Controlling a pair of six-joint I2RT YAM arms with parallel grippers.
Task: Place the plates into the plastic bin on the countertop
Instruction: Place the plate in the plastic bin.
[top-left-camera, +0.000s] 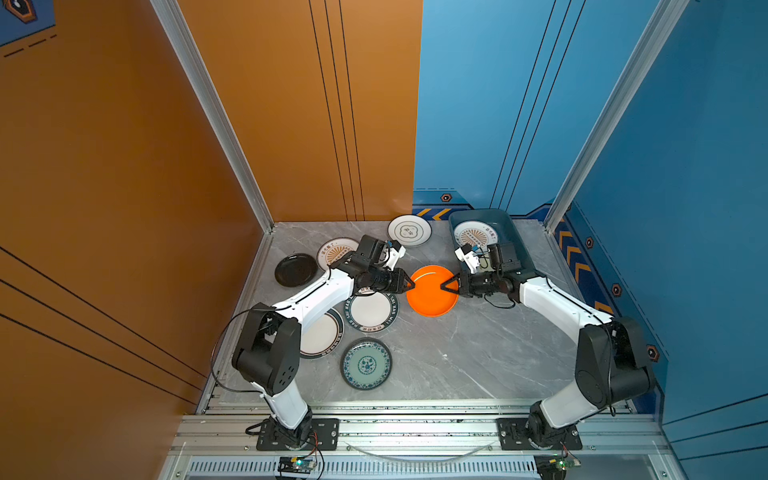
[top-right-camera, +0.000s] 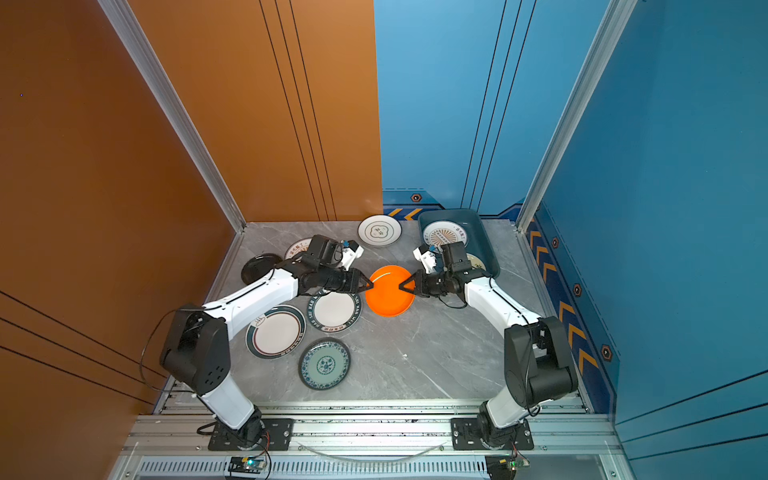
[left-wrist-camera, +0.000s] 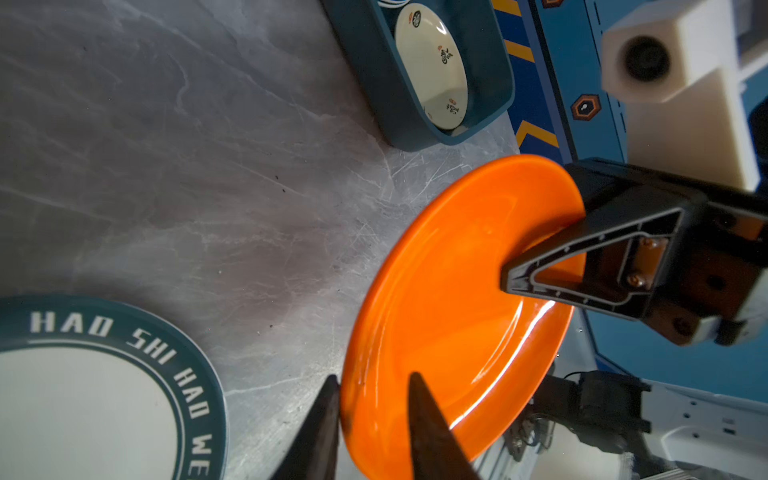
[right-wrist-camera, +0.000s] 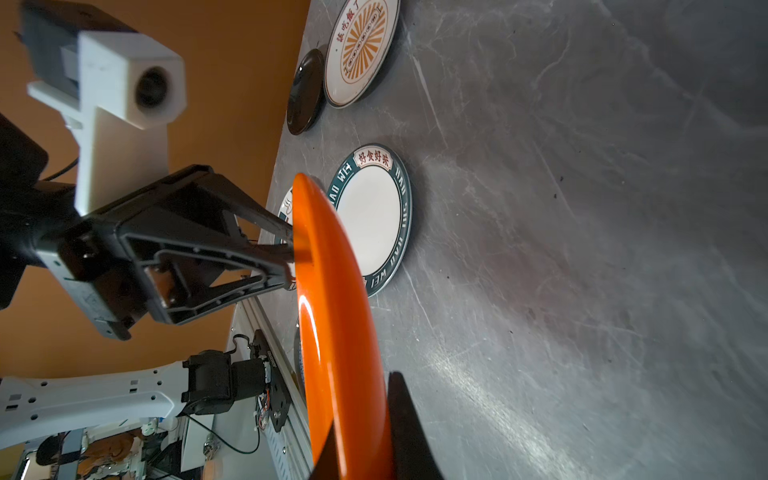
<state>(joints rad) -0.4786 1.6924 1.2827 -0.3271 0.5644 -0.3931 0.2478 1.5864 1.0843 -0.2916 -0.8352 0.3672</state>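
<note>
An orange plate (top-left-camera: 432, 291) (top-right-camera: 388, 291) hangs a little above the grey countertop (top-left-camera: 478, 340), between my two arms. My right gripper (top-left-camera: 442, 287) (right-wrist-camera: 361, 407) is shut on its right rim. My left gripper (top-left-camera: 413, 286) (left-wrist-camera: 372, 376) straddles the opposite rim with its jaws apart, open. The dark teal plastic bin (top-left-camera: 505, 226) (left-wrist-camera: 374, 70) stands at the back right, behind the right wrist. It holds a sunburst plate (top-left-camera: 473, 237) and a cream plate (left-wrist-camera: 432, 62).
Loose plates lie left of centre: black (top-left-camera: 296, 270), sunburst (top-left-camera: 332, 251), two green-rimmed (top-left-camera: 372, 311) (top-left-camera: 322, 334), teal floral (top-left-camera: 366, 363). A white plate (top-left-camera: 409, 230) sits at the back. Walls close in the back and both sides.
</note>
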